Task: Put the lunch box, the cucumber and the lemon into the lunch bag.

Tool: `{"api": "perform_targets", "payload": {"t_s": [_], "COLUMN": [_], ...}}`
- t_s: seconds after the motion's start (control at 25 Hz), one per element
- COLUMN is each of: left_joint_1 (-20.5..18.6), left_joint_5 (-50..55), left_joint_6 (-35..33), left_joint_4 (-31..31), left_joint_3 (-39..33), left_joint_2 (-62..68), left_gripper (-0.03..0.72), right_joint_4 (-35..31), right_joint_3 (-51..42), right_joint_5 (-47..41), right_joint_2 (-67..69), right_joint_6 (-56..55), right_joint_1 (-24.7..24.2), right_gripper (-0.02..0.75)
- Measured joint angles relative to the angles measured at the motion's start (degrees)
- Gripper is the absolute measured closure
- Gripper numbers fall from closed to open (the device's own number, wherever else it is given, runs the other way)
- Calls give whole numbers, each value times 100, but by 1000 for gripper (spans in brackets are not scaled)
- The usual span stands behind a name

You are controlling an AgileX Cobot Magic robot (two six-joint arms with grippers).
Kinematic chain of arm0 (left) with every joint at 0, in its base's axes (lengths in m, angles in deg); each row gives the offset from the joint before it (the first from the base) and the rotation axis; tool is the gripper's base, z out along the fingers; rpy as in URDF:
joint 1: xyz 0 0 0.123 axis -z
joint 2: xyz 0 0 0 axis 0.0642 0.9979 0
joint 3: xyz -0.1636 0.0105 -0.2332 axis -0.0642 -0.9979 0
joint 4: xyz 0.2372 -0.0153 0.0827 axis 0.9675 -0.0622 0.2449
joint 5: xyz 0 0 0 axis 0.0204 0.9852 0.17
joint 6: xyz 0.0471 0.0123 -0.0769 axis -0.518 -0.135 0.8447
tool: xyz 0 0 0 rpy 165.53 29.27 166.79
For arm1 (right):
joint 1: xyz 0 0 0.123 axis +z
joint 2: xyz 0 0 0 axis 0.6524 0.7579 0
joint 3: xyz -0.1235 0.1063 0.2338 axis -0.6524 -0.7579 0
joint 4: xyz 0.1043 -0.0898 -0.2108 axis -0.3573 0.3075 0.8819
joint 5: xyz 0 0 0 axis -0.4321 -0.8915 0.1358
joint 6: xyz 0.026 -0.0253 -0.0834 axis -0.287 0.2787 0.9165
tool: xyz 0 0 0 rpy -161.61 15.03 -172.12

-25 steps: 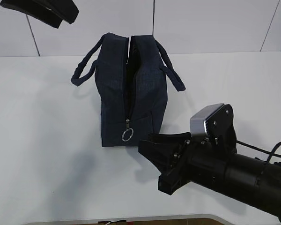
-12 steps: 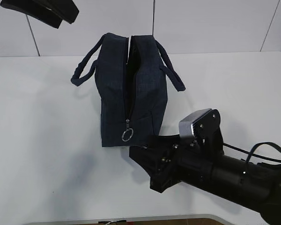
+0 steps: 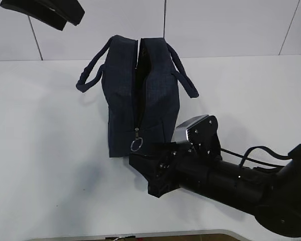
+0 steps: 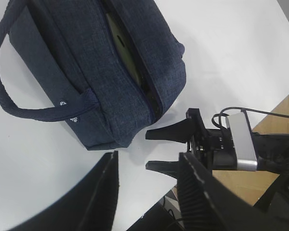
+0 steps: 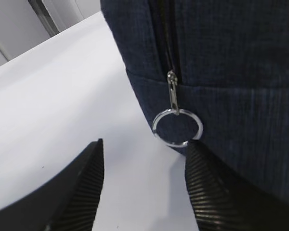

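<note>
Navy fabric fills the middle of the white table [image 3: 40, 125]: the lunch bag [image 3: 140, 95] stands upright, its two strap handles drooping to either side and its zipper running down the near end to a silver ring pull [image 3: 136, 145]. None of the food lies out on the table in any view. From the left wrist camera, a pale greenish edge shows through the open slit along the bag's top; that may be the lunch box lid, though I cannot say for sure. I cannot see the cucumber or the lemon at all. My guess is that the loading is largely or wholly done and that closing the bag is the concern now.

Low over the near part of the table, the right arm reaches in from the right side, nearly level, with its right end effector [image 3: 142, 168] aimed at the bag's near end. Its two ribbed fingers are spread apart and grip nothing. In its own wrist view the ring pull hangs between and just beyond the fingertips, near but not touched. The left end effector [image 4: 147, 199] is high above the bag and looks down on it, its fingers also parted and empty.
</note>
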Motion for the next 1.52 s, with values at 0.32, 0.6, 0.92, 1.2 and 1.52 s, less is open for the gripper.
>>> {"api": "perform_targets", "payload": {"t_s": [0.32,0.6,0.92,1.2,1.52], "left_joint_1": [0,0,0,0,0], "left_joint_5": [0,0,0,0,0], "left_joint_6": [0,10,10,10,10], "left_joint_4": [0,0,0,0,0], "left_joint_3": [0,0,0,0,0], "left_joint_2": [0,0,0,0,0], "left_gripper": [399,400,400,400,401], "right_joint_4": [10,33,519,603,518], "right_joint_3": [292,663,876,876,876], "right_joint_5": [-485,-1090,-1145,-1135,-1135], "right_joint_2": [123,123,123,126,126], "right_joint_6": [-29,-68,-95,-95,-95], "right_joint_1": [0,0,0,0,0], "right_gripper": [300,300,299,300,300]}}
